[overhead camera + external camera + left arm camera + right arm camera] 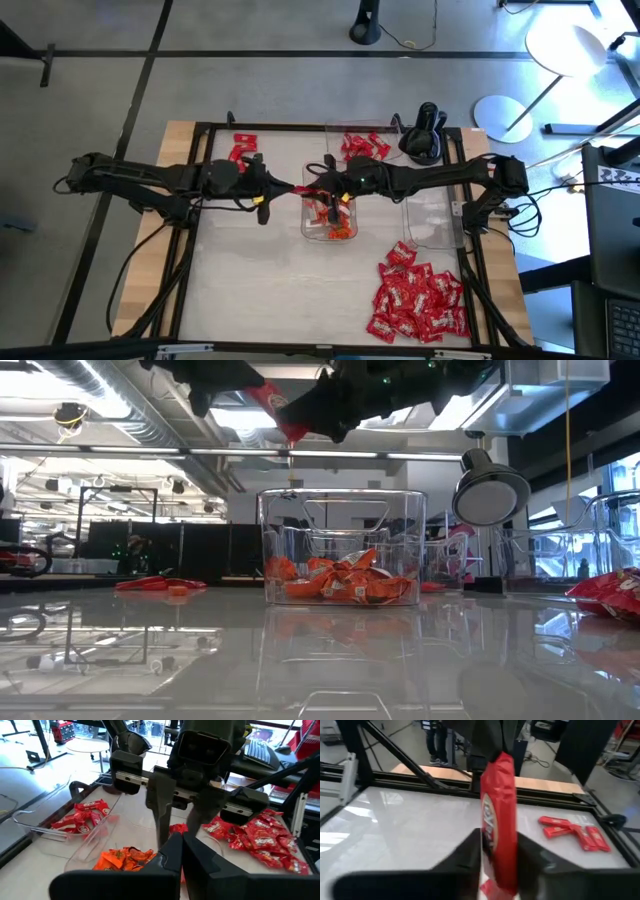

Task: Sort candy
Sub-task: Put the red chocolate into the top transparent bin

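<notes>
- So both arms meet over the middle of the table, right above the clear centre tray [312, 232] that has the orange candy [340, 582] piled in its bottom.
- My left gripper [296, 188] is clamped shut on one end of a red candy with white marks [499, 820]. From the low view that wrapper [283, 412] hangs up in the air above the tray, not touching it.
- My right gripper [318, 189] faces the left one head-on. In its wrist view the same red candy stands between its two dark fingers [465, 851], which sit narrow and close against the wrapper on both sides. Looks like both grippers have hold of it.
- The left wrist view shows the right gripper's fingers [162, 815] pointing down at the left one's closed tips [181, 851].
- The big pile of red candy [418, 298] sits at the near right corner of the table, well apart from the centre tray.
- A second clear tray [360, 142] at the far edge holds more red candy.
- A few red pieces [240, 146] lie on the far left part of the table.
- Another clear tray [432, 222] sits on the right under the right arm; can't tell if anything's in it.
</notes>
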`<action>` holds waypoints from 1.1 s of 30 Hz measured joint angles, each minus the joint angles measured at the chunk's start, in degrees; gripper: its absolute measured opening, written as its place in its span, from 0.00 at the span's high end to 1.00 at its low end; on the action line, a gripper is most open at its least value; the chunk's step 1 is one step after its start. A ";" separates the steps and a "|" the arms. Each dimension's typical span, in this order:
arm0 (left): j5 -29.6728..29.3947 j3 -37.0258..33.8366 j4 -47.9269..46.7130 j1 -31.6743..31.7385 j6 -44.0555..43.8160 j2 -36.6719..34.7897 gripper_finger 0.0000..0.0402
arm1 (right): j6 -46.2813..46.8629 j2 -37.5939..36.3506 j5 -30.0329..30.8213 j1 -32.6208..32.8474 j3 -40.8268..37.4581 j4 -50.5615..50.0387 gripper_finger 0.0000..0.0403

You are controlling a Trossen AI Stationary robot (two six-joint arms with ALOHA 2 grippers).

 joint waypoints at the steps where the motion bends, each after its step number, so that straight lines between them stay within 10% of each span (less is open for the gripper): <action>1: -0.07 0.00 -0.02 0.01 0.75 0.00 1.00 | -0.80 0.00 0.38 0.00 0.00 -0.07 0.88; 11: 0.02 0.00 0.09 1.23 1.42 0.00 0.96 | -2.31 0.04 0.61 -0.01 -0.02 0.54 0.91; 24: -0.21 0.00 -7.26 6.32 -0.40 -4.19 0.49 | -4.50 -5.20 9.05 -2.45 -0.09 -8.42 0.93; 33: -15.00 -0.38 -23.68 9.96 -9.42 -7.39 0.46 | -8.46 -13.74 20.42 -14.17 -0.01 -21.06 0.95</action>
